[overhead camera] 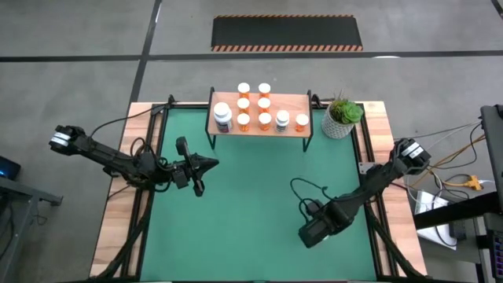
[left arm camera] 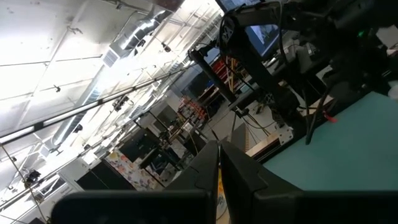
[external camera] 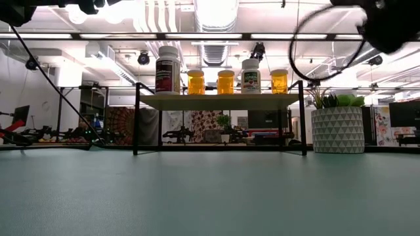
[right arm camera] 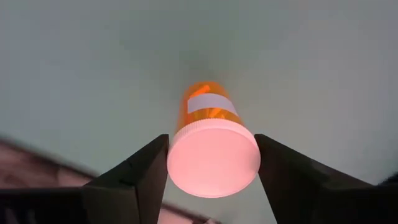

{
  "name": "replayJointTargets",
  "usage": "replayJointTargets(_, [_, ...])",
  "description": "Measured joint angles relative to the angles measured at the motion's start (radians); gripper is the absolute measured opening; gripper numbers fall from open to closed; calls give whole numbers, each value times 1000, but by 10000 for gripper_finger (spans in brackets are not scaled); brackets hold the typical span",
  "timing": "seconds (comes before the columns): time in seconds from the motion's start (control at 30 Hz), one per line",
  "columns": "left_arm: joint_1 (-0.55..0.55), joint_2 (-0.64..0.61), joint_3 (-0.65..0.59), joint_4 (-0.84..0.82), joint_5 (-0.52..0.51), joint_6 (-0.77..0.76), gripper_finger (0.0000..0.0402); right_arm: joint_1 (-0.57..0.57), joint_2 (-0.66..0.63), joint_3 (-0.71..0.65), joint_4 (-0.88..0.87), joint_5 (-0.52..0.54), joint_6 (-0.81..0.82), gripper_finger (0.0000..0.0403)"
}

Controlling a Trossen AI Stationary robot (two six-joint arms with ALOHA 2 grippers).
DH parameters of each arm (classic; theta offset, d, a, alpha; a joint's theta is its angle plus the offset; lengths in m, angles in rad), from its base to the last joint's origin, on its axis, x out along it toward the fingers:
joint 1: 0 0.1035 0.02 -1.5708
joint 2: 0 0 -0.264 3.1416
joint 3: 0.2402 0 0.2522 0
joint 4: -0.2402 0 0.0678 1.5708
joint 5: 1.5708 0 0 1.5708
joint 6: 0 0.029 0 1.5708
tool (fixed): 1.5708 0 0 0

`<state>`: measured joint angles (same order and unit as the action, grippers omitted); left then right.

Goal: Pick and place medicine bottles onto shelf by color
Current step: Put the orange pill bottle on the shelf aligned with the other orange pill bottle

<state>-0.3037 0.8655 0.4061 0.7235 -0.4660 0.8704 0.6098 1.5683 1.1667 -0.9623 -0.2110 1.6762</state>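
Observation:
My right gripper (overhead camera: pixel 314 229) is over the near right part of the green mat (overhead camera: pixel 251 204), pointing down and holding an orange medicine bottle (right arm camera: pixel 208 106) with a white cap. It does not show in the low view. The light-wood shelf (overhead camera: pixel 295 101) stands at the far edge of the mat and carries several white-capped orange bottles (overhead camera: pixel 265 120), a larger white-and-dark bottle (overhead camera: pixel 222 116) and a small white-bodied one (overhead camera: pixel 282 121), all upright. My left gripper (overhead camera: pixel 206 165) is shut and empty over the mat's left part. My right gripper pinches the bottle's white cap by its round rim (right arm camera: pixel 175 158) between its two fingers, one on each side. The fingers come from above, pointing down. The orange body reaches on past the fingertips toward the mat; whether its base touches the mat, I cannot tell.
A white pot with a green plant (overhead camera: pixel 342 119) stands right of the shelf at the far right. Black cables (overhead camera: pixel 302 189) loop over the mat beside my right arm. The middle of the mat, in front of the shelf (external camera: pixel 223 101), is open room.

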Motion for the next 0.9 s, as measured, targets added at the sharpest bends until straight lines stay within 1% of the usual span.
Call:
replayJointTargets(0.13, [0, 0, 0, 0, 0, 0, 0, -25, -1, 77, 3, -4, -111, 213])
replayJointTargets(0.27, [0, 0, 0, 1, 0, 1, 0, -89, -1, 157, -5, 45, -254, 214])
replayJointTargets(0.43, [0, 0, 0, 0, 0, 1, 0, -199, -1, 283, -48, 104, -527, 214])
replayJointTargets(0.63, [0, 0, 0, -9, -10, 5, 0, -360, -1, 489, -146, 162, -897, 214])
replayJointTargets(0.73, [0, 0, 0, -10, -15, 8, 0, -439, -1, 598, -183, 229, -1069, 214])
replayJointTargets(0.8, [0, 0, 0, -10, -15, 8, 0, -491, -1, 666, -193, 309, -1172, 214])
replayJointTargets(0.9, [0, 0, 0, -16, -15, 9, 0, -573, 0, 762, -212, 425, -1285, 214])
